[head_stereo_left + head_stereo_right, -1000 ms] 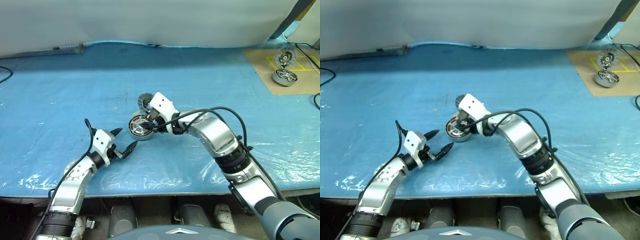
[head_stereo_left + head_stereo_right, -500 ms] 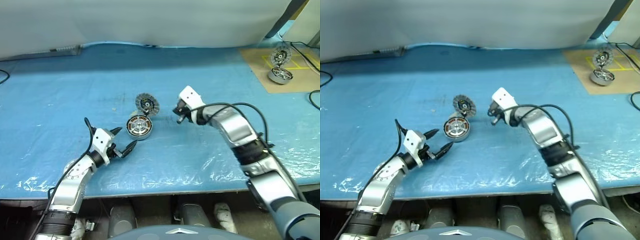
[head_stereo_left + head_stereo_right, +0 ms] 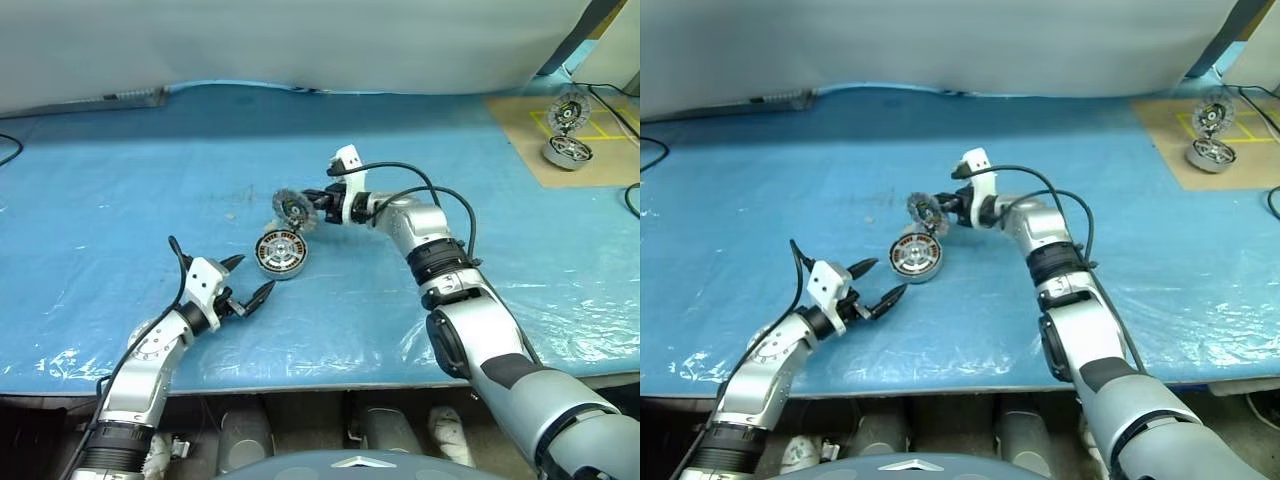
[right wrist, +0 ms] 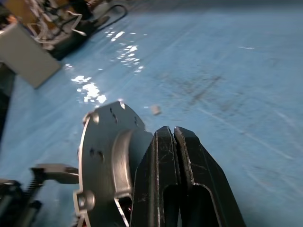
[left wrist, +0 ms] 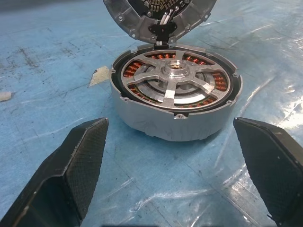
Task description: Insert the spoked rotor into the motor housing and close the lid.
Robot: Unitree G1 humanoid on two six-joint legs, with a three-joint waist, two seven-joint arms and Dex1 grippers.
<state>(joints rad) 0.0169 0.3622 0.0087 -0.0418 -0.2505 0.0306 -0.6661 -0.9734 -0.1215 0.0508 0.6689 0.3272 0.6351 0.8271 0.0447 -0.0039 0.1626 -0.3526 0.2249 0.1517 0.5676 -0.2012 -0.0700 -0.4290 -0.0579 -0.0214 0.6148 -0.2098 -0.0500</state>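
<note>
We see the right gripper point(image 3: 945, 205) pinched shut, empty, tips behind the upright lid point(image 3: 927, 211); housing point(image 3: 915, 257) lies beyond it; left gripper point(image 3: 880, 283) wide.

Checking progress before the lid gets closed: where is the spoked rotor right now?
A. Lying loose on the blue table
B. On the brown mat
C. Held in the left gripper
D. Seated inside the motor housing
D: the spoked rotor sits inside the motor housing, copper coils showing between its spokes.
</note>
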